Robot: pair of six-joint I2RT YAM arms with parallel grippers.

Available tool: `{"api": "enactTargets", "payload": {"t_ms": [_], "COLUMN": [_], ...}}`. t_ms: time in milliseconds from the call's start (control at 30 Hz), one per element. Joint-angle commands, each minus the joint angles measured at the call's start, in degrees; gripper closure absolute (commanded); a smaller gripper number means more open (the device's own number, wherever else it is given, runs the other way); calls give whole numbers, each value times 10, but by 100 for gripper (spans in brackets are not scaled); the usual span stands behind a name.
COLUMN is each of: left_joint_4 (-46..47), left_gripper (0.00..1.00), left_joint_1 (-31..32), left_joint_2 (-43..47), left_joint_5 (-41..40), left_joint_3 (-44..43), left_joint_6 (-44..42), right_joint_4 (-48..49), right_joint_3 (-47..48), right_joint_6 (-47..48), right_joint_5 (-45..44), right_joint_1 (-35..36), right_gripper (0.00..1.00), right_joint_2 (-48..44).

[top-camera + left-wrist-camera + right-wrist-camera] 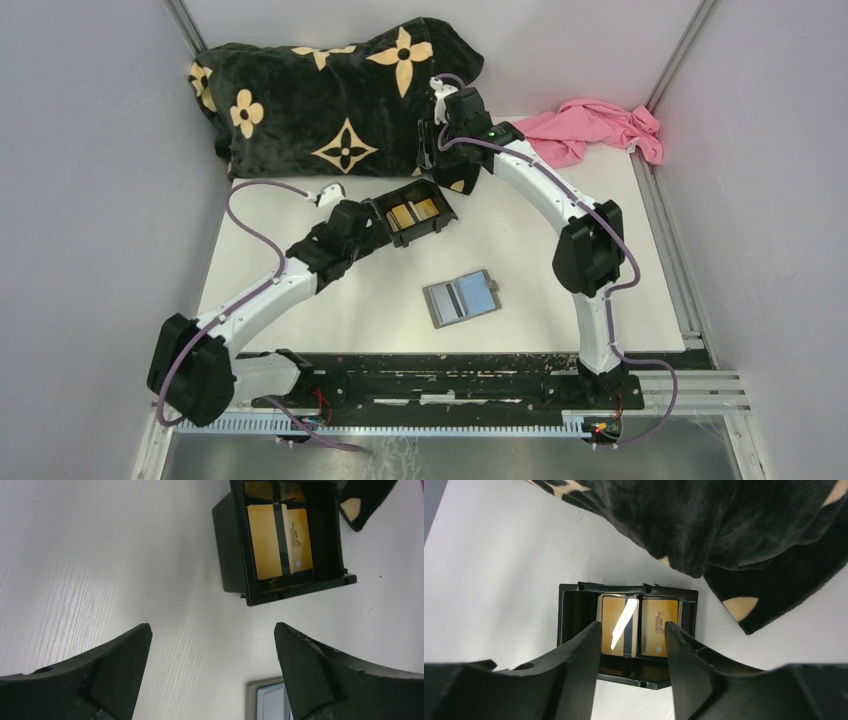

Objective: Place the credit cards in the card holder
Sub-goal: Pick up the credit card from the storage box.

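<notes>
A white rectangular table top with faint wood grain point(380, 310) fills the middle. Plain pale grey panel walls point(90, 150) close its left, right and far sides, with slim silver metal posts point(185, 22) at its far corners. A black plush blanket with tan flower motifs point(320, 90) lies along its far edge, a crumpled pink cloth point(590, 125) at its far right corner. The light is soft and even.

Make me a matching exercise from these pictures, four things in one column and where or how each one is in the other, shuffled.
1 gold cards
2 card holder
3 pink cloth
4 left gripper

A open, empty
B far right corner of the table
C inside the black box
D lying open mid-table

Pairs: 1-C, 2-D, 3-B, 4-A
</notes>
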State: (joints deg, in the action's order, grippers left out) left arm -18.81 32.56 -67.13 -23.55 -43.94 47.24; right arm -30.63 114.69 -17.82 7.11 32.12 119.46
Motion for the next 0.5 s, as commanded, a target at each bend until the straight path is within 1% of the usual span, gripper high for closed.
{"api": "enactTargets", "payload": {"t_ms": [0, 100, 267, 400, 467], "left_joint_4": [37, 47, 61, 66, 68], "left_gripper": [0, 2, 9, 21, 25], "left_joint_1": [-28, -34, -47, -58, -62], "left_joint_2": [-56, -90, -133, -161, -176], "left_joint_5": [36, 41, 49, 61, 68], "left_joint_3": [-51, -72, -92, -100, -105], "left_joint_6": [16, 9, -2, -4, -6], "right_joint_4": [-79, -92, -114, -118, -118], "right_joint_3": [72, 81, 98, 99, 97], "right_joint_6": [36, 35, 28, 25, 23], "right_joint_5": [37, 49, 86, 103, 113], "right_joint_1": [2, -4, -7, -8, -7], "right_gripper": [47, 47, 46, 45, 45], "right_joint_2": [46, 67, 99, 117, 125]}}
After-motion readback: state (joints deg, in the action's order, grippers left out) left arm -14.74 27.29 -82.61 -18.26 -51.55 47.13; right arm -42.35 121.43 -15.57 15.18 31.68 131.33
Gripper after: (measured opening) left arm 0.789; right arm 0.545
